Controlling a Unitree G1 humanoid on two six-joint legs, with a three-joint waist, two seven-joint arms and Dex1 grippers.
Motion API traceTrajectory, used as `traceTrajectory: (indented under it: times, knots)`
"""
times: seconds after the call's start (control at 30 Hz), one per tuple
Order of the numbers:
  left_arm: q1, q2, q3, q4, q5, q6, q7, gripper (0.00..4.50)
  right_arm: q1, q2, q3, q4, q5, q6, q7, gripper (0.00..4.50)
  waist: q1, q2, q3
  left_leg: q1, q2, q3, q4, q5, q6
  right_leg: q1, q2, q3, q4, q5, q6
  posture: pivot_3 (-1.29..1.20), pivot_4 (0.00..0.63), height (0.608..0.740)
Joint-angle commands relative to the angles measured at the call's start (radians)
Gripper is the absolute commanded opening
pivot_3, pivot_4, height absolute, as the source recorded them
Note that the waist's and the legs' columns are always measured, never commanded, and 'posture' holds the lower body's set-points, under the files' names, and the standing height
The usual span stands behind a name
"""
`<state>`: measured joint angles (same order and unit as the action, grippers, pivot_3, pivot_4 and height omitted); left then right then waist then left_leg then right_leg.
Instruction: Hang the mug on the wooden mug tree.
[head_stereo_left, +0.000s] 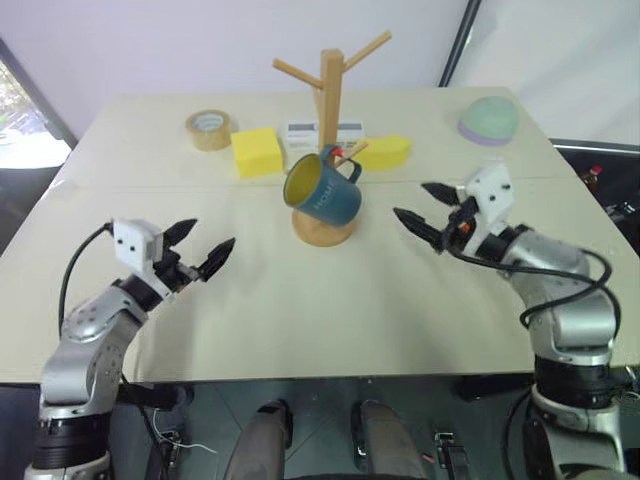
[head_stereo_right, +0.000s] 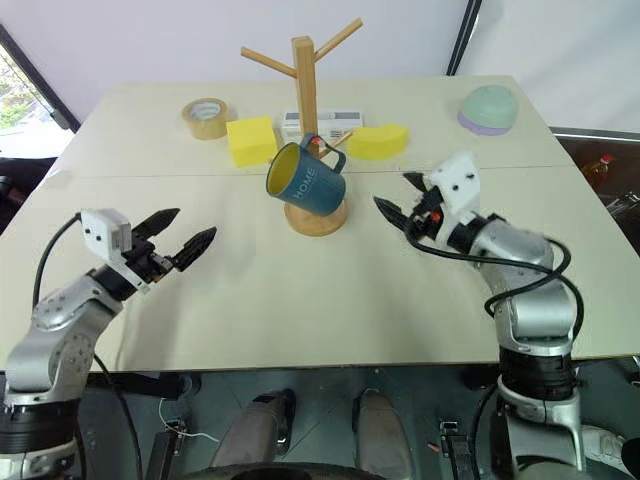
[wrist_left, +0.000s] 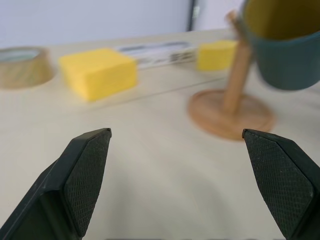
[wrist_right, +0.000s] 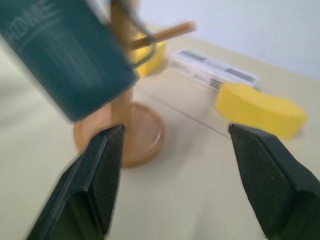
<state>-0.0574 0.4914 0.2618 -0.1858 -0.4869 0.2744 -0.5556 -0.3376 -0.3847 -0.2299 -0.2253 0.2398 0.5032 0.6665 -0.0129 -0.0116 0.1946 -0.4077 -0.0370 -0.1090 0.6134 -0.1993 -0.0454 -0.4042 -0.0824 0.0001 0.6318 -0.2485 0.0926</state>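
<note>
Between the right gripper's (head_stereo_left: 419, 204) spread, empty fingers and the left gripper's (head_stereo_left: 203, 250) more widely spread, empty pair, the mug (head_stereo_left: 323, 190) hangs tilted by its handle on a low peg of the tree (head_stereo_left: 328, 110), clear of both. It looks like glazed ceramic: stiff, smooth, fairly heavy and chippable, so any regrip would be safest across the rim wall or body, not the handle.

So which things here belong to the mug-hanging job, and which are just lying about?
Job: mug, hanging by its handle on the wooden mug tree.

Lying about: tape roll, yellow block, yellow wedge, white box, pale green bowl.
</note>
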Motion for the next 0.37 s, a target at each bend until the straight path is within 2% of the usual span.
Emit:
traceTrajectory:
  times: [0.03,0.2,0.37]
  knots:
    - [0.018,-0.029,0.031,0.047,0.070,-0.079,0.065,4.50,0.048,0.062,-0.016,0.117,-0.013,-0.201,-0.072,3.41,0.000,0.000,0.000,0.000,0.000,0.000,0.000,0.000,0.000,0.000,0.000,0.000,0.000,0.001,-0.001,0.00,0.150,0.740]
    - [0.046,-0.052,0.038,0.100,0.124,-0.134,0.112,4.50,0.069,0.112,-0.014,0.248,-0.004,-0.337,-0.111,3.41,-0.001,0.000,0.000,0.000,0.001,0.000,0.000,0.000,0.000,-0.001,0.001,0.000,0.000,0.001,-0.001,0.00,0.150,0.740]
    - [0.055,-0.062,0.051,0.111,0.106,-0.133,0.116,4.50,0.057,0.112,-0.008,0.289,0.020,-0.369,-0.116,3.41,-0.001,0.000,0.000,0.000,0.001,0.000,-0.001,0.000,0.000,-0.001,0.001,0.000,0.000,0.001,-0.001,0.00,0.150,0.740]
